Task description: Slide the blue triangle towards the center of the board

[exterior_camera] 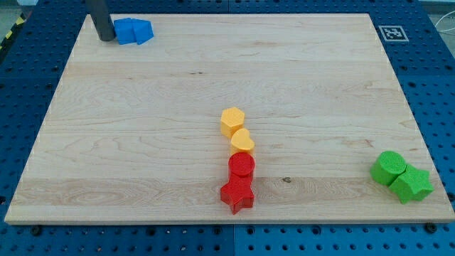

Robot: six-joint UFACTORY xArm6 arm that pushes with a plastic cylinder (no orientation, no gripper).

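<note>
Two blue blocks sit touching at the view's top left corner of the wooden board [142, 107]. One blue block [126, 31] is on the left, the other blue block [143, 30] on the right; the right one is the triangle. My tip [105, 38] is at the end of the dark rod, right against the left side of the left blue block.
A yellow hexagon [232, 121] and a yellow heart-like block [242, 141] sit near the board's lower middle. Below them are a red cylinder [242, 167] and a red star [237, 195]. A green cylinder [389, 168] and a green block [411, 185] sit at the lower right.
</note>
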